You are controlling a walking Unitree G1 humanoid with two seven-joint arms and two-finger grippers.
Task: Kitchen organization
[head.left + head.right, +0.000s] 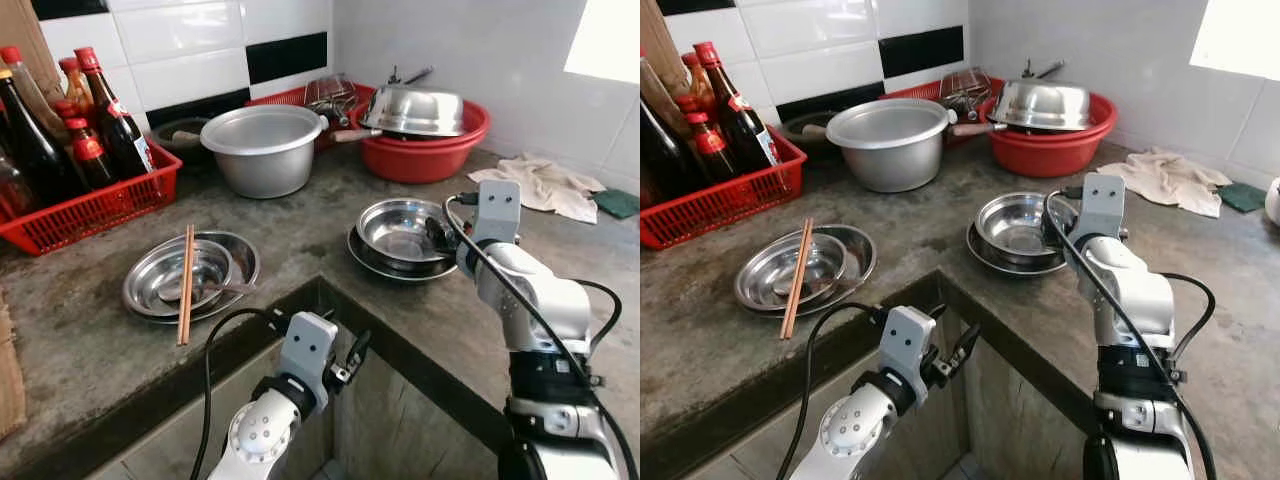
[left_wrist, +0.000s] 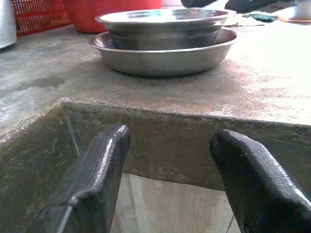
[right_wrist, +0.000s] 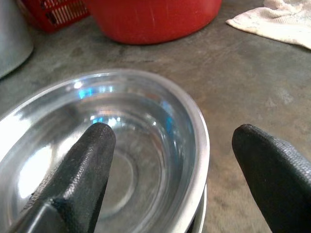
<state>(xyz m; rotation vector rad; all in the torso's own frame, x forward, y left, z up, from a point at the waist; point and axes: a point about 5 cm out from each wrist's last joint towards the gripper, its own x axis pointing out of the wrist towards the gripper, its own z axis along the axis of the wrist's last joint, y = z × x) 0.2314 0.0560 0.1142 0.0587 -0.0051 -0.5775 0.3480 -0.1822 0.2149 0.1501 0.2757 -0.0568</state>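
stacked round steel bowl (image 3: 121,145) on its shallow steel dish (image 1: 372,262) rests on the grey concrete table (image 1: 90,330), its near rim between the right gripper (image 3: 170,160) jaws, spread wide. step: approach to grasp. next: lower, close on rim. left gripper (image 2: 167,179) jaws wide, below table edge.

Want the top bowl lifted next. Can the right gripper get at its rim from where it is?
Probably yes. The right gripper is open right at the top bowl, one finger over the inside, the other outside the near rim. Nothing stands between them.
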